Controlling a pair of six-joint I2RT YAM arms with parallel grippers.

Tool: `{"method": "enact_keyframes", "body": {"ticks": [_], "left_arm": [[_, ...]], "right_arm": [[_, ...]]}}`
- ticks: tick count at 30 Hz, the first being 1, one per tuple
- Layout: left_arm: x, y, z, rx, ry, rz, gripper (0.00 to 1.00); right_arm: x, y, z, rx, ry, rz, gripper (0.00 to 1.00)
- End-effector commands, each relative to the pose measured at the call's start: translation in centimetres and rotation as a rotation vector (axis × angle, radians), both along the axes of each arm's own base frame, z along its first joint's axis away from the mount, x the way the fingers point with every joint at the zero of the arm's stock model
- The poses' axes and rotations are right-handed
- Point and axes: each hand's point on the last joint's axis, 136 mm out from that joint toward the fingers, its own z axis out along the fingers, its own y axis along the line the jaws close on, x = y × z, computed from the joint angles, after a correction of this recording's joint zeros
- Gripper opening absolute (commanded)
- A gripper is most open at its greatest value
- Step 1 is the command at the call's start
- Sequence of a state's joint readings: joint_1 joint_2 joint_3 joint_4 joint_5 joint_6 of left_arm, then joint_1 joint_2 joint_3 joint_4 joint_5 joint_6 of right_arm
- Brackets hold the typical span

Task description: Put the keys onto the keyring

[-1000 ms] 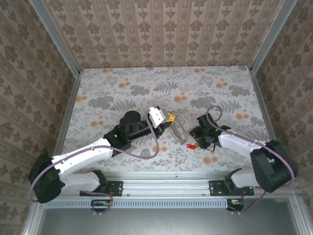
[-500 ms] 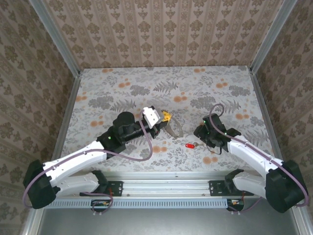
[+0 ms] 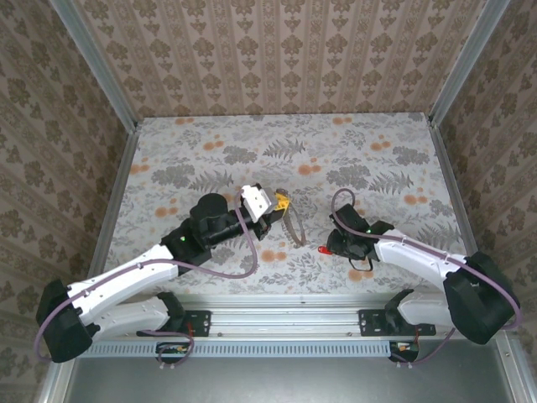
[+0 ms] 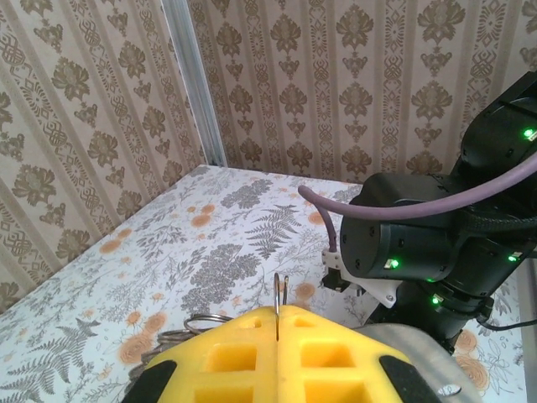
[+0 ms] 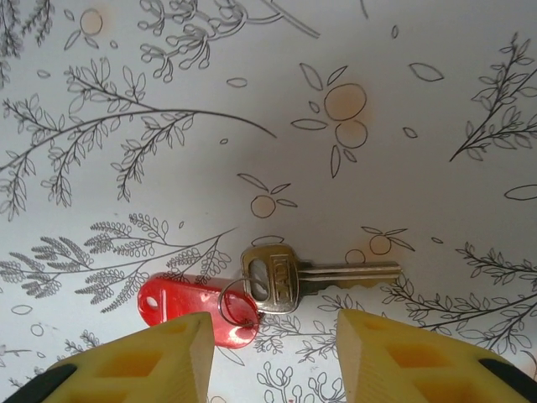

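Top view: left gripper (image 3: 283, 204) mid-table, clamped on the keyring (image 3: 294, 227), which juts toward the near side. Right gripper (image 3: 333, 247) sits low by the key (image 3: 324, 251), right of the ring.
Left wrist: yellow fingers (image 4: 336, 353) pressed together, ring edge pinched between them.
Right wrist: jaws apart, holding nothing. The key, with its red tag (image 5: 180, 304), lies flat on the table (image 5: 252, 126) just beyond the gap.

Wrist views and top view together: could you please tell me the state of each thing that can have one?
Thin dark oval keyring: clamped by the left gripper.
Left gripper: shut on the keyring.
Silver key with red plastic tag: flat on the floral table, unheld.
Right gripper: open, fingers short of the tag.
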State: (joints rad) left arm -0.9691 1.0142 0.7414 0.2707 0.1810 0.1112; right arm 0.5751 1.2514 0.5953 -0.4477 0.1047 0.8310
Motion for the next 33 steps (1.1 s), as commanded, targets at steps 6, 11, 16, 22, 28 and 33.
{"method": "enact_keyframes", "body": {"ticks": [6, 11, 16, 22, 28, 33], "left_arm": [[-0.1, 0.3, 0.8, -0.039, -0.003, 0.012, 0.00], [-0.1, 0.3, 0.8, -0.042, -0.001, 0.012, 0.00], [-0.1, 0.3, 0.7, -0.041, 0.001, 0.011, 0.00], [-0.1, 0.3, 0.5, -0.044, 0.001, 0.011, 0.00], [-0.2, 0.3, 0.5, -0.049, 0.002, 0.007, 0.00], [-0.2, 0.3, 0.6, -0.054, 0.001, 0.009, 0.00]], "right_arm": [[-0.2, 0.2, -0.8, -0.063, -0.001, 0.052, 0.42], [-0.1, 0.7, -0.6, -0.062, -0.019, 0.068, 0.42], [-0.1, 1.2, -0.9, -0.055, -0.015, 0.078, 0.42], [0.0, 1.2, -1.7, -0.066, -0.004, 0.071, 0.41], [0.1, 1.0, -1.5, -0.070, -0.012, 0.068, 0.31], [0.0, 0.7, -1.2, -0.075, -0.022, 0.066, 0.20]]}}
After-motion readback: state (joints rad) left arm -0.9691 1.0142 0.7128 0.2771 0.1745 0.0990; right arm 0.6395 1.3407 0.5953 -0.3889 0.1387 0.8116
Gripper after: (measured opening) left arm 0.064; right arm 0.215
